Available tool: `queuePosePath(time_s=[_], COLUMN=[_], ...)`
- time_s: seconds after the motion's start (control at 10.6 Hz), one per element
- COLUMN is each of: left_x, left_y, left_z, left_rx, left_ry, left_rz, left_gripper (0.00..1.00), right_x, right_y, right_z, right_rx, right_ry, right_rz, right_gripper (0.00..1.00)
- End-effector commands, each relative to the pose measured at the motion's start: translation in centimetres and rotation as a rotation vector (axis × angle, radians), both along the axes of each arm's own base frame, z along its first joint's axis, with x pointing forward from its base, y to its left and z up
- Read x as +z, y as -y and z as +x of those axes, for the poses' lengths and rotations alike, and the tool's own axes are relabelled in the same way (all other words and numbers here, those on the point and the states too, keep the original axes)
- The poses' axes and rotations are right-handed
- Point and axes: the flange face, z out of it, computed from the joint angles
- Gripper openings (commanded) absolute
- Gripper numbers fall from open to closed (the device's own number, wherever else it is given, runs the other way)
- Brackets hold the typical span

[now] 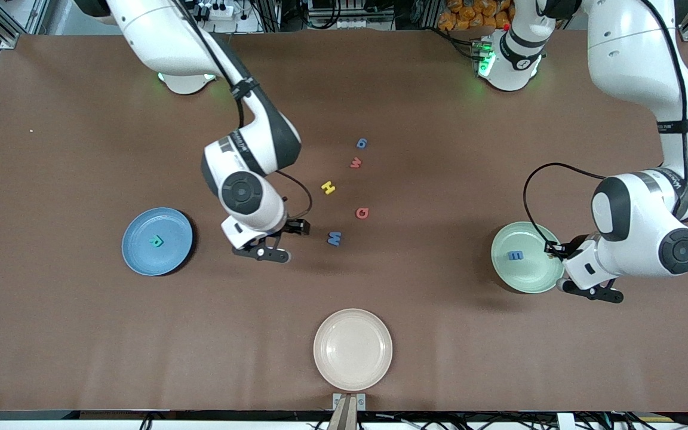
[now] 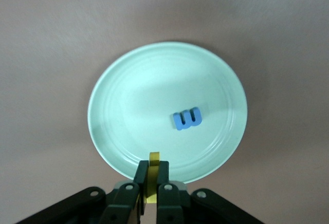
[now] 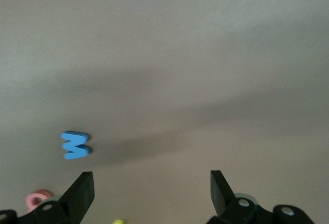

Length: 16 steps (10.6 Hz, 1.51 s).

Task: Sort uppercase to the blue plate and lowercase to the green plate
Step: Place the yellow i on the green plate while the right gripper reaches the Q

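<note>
A cream plate (image 1: pixel 352 349) lay nearest the front camera. The blue M (image 1: pixel 334 239), red Q (image 1: pixel 362 212), yellow H (image 1: pixel 328 187), red w (image 1: pixel 355 162) and blue g (image 1: pixel 362 143) were left on the table (image 1: pixel 81 334). The teal R (image 1: pixel 156 241) was held in the blue plate (image 1: pixel 141 263), the blue three-pronged letter (image 1: pixel 515 255) in the green plate (image 1: pixel 505 275). The left gripper (image 2: pixel 149 185) was pinched on a yellow i (image 2: pixel 153 172) over the green plate's rim; the right gripper (image 3: pixel 151 193) was spread above bare table beside the M.

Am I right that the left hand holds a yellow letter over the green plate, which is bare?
Not quite. The left hand does hold a yellow letter over the green plate, but the plate is not bare: a blue letter already lies in it. The left wrist view shows this most plainly, and the front view agrees.
</note>
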Motion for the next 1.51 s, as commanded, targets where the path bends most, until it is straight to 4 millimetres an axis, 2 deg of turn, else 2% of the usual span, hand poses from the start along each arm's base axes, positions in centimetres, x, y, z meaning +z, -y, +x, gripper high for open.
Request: queuePosePath(time_s=[0.0,0.09,0.19,0.28,0.38,0.47,0.66,0.85,1.04,1.14,1.32,1.42], left_x=[-2.8,-3.4,-3.2,-2.9,-1.7,0.5,5.6,11.5,17.8,20.0,22.9,23.7], left_y=[1.9,2.3,2.5,2.4,2.4,2.2,1.8,2.0,2.2,2.1,0.4,-0.4], left_z=[-1.4,-1.3,-1.1,-1.0,-0.5,0.3,0.6,-0.1,-2.1,-2.7,-3.6,-3.9], left_rx=[0.000,-0.028,-0.061,-0.063,-0.065,-0.063,-0.046,-0.043,-0.052,-0.049,0.042,0.063], left_ry=[-0.017,-0.012,-0.003,0.002,0.025,0.067,0.143,0.209,0.218,0.238,0.264,0.262], left_rz=[-0.020,-0.008,-0.001,-0.002,-0.008,-0.012,-0.044,-0.091,-0.147,-0.155,-0.150,-0.139], left_gripper=[0.24,0.72,1.00,1.00,1.00,1.00,1.00,1.00,1.00,1.00,1.00,1.00], right_x=[-1.4,-2.7,-4.0,-4.8,-5.8,-6.3,-8.0,-10.4,-11.2,-11.2,-11.1,-11.1], right_y=[-4.8,-7.3,-10.0,-12.0,-14.2,-15.3,-17.1,-17.8,-18.0,-18.0,-18.1,-18.1], right_z=[-1.3,-2.8,-4.2,-4.8,-5.9,-6.2,-7.4,-8.1,-8.5,-8.6,-8.7,-8.7], right_rx=[-0.169,-0.223,-0.280,-0.341,-0.378,-0.416,-0.467,-0.476,-0.472,-0.471,-0.468,-0.468], right_ry=[0.017,0.022,0.036,0.047,0.050,0.055,0.070,0.073,0.071,0.070,0.071,0.071], right_rz=[-0.004,0.002,0.015,0.023,0.026,0.027,0.042,0.038,0.032,0.031,0.032,0.032], right_gripper=[1.00,1.00,1.00,1.00,1.00,1.00,1.00,1.00,1.00,1.00,1.00,1.00])
